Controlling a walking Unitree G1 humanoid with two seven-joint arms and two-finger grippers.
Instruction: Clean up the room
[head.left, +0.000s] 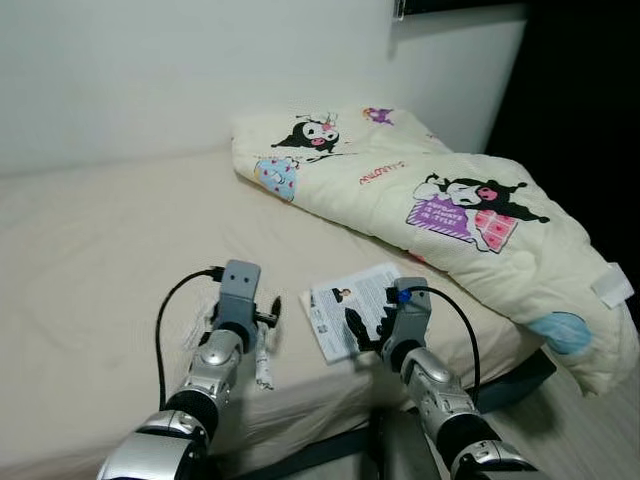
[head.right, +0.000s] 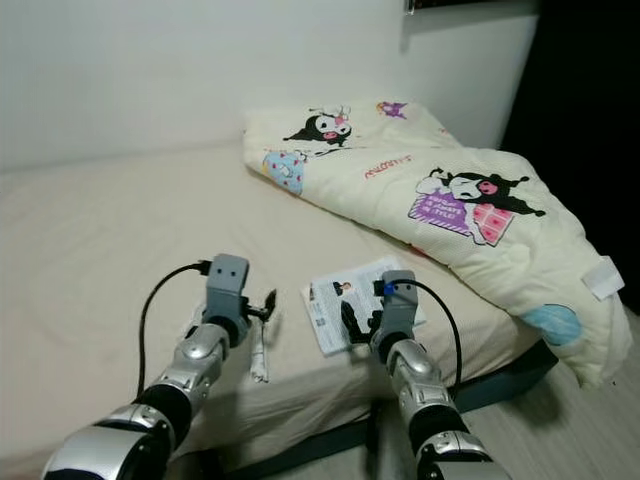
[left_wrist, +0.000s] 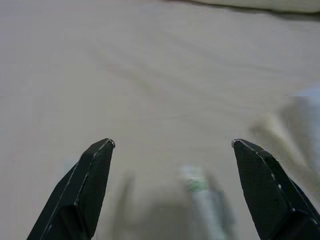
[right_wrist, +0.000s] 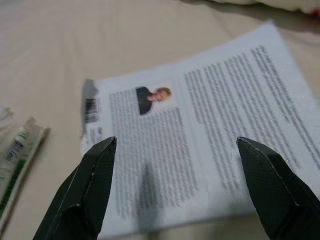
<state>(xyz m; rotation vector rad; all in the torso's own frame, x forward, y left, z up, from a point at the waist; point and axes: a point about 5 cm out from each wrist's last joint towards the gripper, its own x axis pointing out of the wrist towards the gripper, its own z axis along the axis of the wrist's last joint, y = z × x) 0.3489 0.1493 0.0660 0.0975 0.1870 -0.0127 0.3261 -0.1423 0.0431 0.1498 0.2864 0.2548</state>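
A printed leaflet (head.left: 335, 300) with a small portrait photo lies flat near the front edge of the bed (head.left: 100, 250). My right gripper (head.left: 368, 326) hovers just over its near edge, open, with the page (right_wrist: 190, 145) showing between its fingers. To the left lies a thin clear packet with green print (head.left: 263, 362), also seen beside the leaflet (right_wrist: 17, 155). My left gripper (head.left: 263, 320) is open right above that packet, which shows blurred between its fingers (left_wrist: 200, 200). Neither gripper holds anything.
A cream comforter (head.left: 420, 190) with cartoon prints is bunched along the bed's right side and hangs over its corner. A second small clear wrapper (head.left: 195, 326) lies left of my left gripper. White wall behind, a dark opening at right, floor (head.left: 585, 430) at lower right.
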